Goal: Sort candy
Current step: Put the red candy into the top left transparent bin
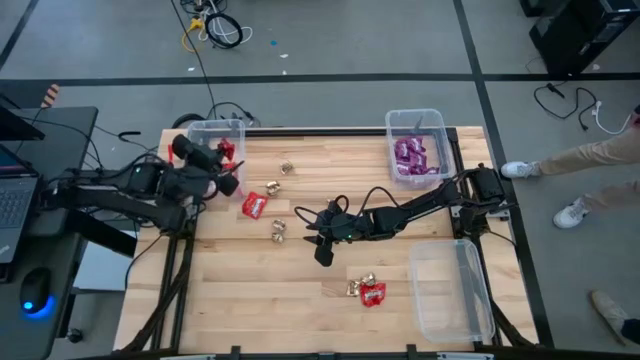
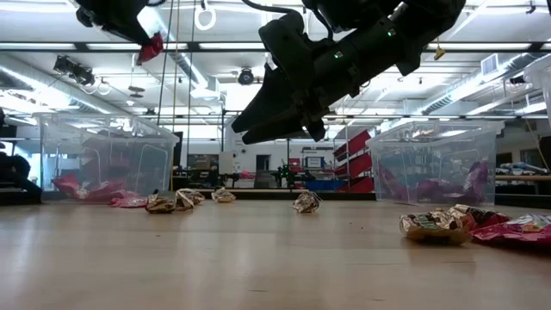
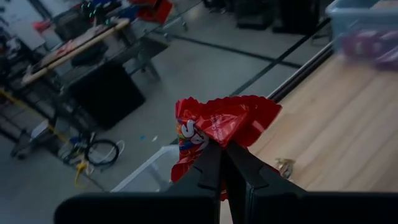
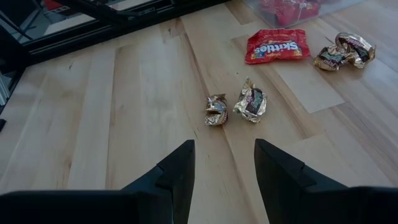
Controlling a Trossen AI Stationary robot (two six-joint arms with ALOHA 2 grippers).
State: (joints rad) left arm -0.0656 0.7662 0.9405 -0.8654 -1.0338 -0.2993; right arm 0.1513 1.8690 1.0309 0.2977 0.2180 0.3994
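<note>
My left gripper [image 1: 222, 158] is raised at the table's far left, by the clear bin [image 1: 205, 128] that holds red packets, and is shut on a red candy packet [image 3: 224, 121]. My right gripper [image 4: 224, 165] hovers open over the table's middle, touching nothing. Two gold foil candies [image 4: 216, 109] [image 4: 250, 102] lie flat on the wood just ahead of it. Beyond them lie a red packet [image 4: 277, 45] and another gold piece [image 4: 345, 51]. A further gold piece [image 1: 288, 168] lies farther back. Near the front, two gold pieces and a red packet [image 1: 368, 291] lie together. My left gripper pinches the red packet between its two shut fingers [image 3: 208, 168], on a crumpled part near the packet's edge [image 3: 219, 142]. The rest of the packet sticks out past the fingertips. It is lifted clear of the table, high up in the low view [image 2: 151, 47].
A clear bin [image 1: 440, 120] with purple packets stands at the far right. Another clear bin [image 1: 470, 300] with nothing visible inside stands at the near right. A person's legs and shoes [image 1: 580, 175] show beyond the table's right side. Bare wood lies toward the near left.
</note>
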